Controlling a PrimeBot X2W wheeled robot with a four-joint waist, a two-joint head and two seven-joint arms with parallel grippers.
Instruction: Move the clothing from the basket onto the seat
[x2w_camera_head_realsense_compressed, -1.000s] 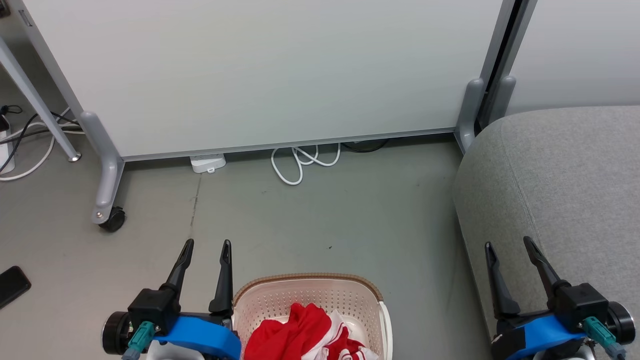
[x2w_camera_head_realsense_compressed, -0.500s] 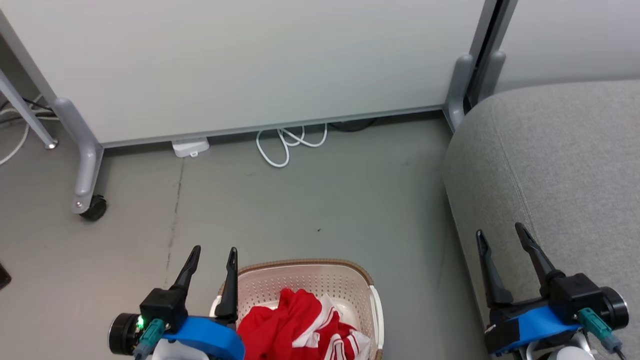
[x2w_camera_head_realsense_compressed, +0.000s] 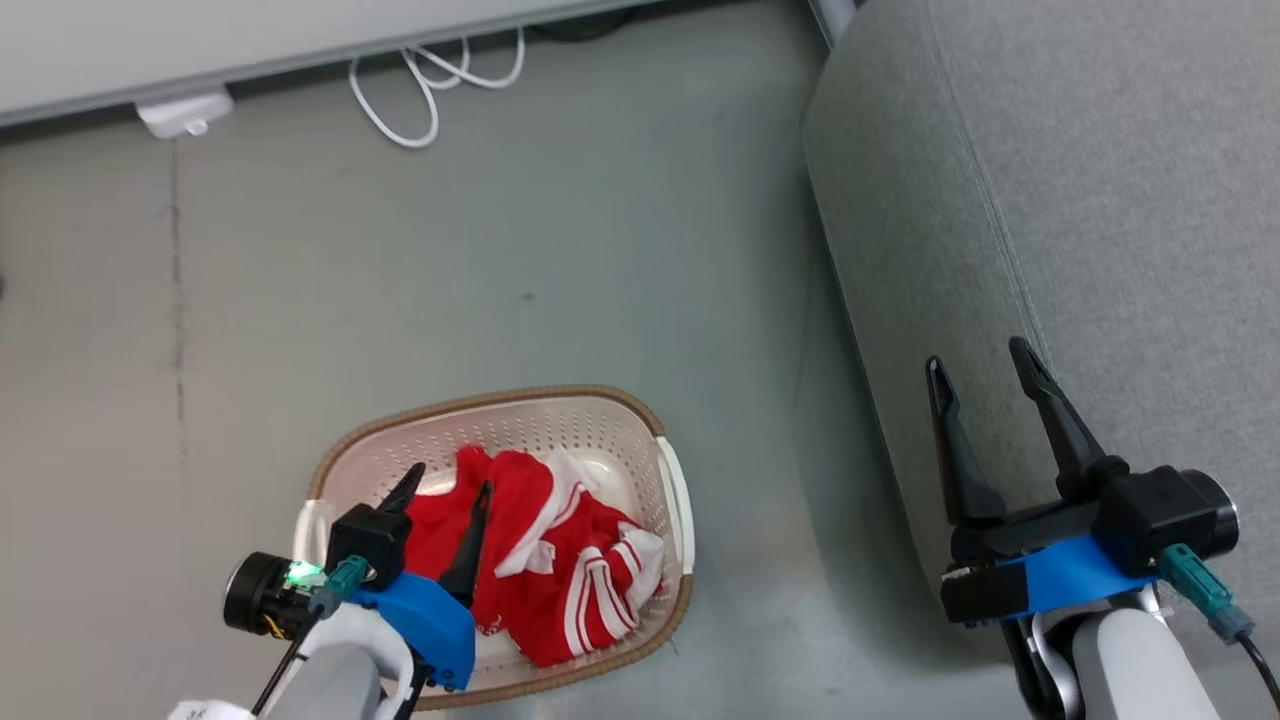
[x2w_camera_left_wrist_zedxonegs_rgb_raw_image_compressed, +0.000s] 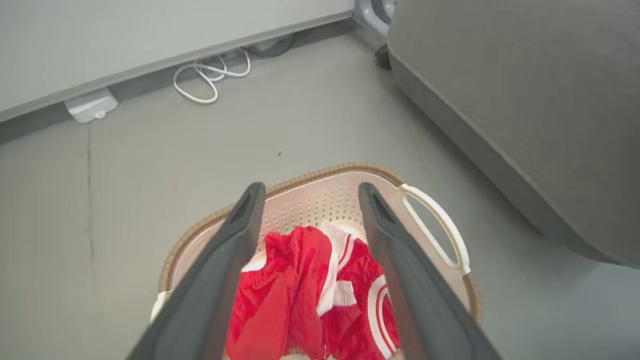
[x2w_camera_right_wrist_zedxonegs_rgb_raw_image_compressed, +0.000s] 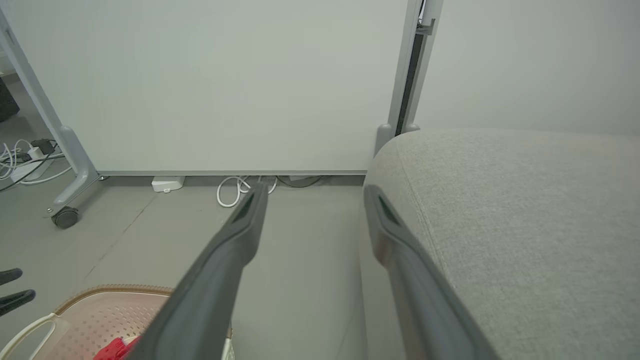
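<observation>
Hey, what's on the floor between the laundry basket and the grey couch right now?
Nothing. In the head view, the strip of grey floor between the basket and the couch is bare.

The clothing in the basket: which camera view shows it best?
The head view: it shows nearly all the clothing from above, though the left gripper covers part. The left wrist view cuts it off at the bottom edge; the right wrist view shows a small red scrap.
</observation>
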